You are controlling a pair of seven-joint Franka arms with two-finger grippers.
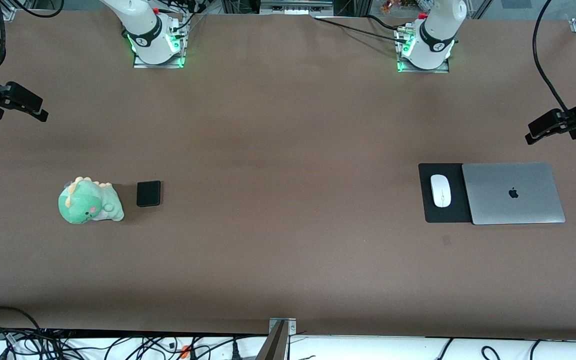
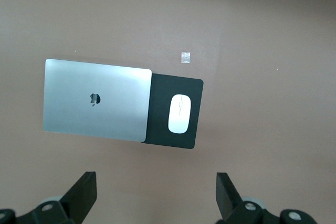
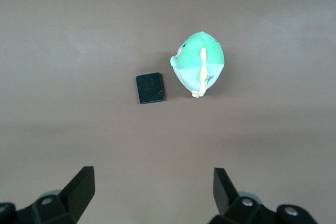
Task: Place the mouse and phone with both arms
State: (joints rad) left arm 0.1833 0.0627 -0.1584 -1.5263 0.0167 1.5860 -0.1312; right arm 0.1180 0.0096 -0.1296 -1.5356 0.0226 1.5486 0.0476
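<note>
Two things are to be grasped: the small glossy white oval mouse [image 1: 441,190], lying on the black rectangular mouse pad [image 1: 429,214] beside the closed silver laptop [image 1: 513,193], is judged light and slippery, best pinched across its sides; the small flat black phone [image 1: 148,193], beside the green plush dinosaur [image 1: 89,201], is judged stiff and thin, best taken by its edges; the left gripper [image 2: 156,195] and right gripper [image 3: 152,191] are held high over the table's ends, fingers spread apart.

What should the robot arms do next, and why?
Probably lower both open grippers at once: the left gripper onto the white mouse lying on the black mouse pad beside the closed laptop, the right gripper onto the black phone beside the green dinosaur plush. Both hang high, holding nothing.
</note>
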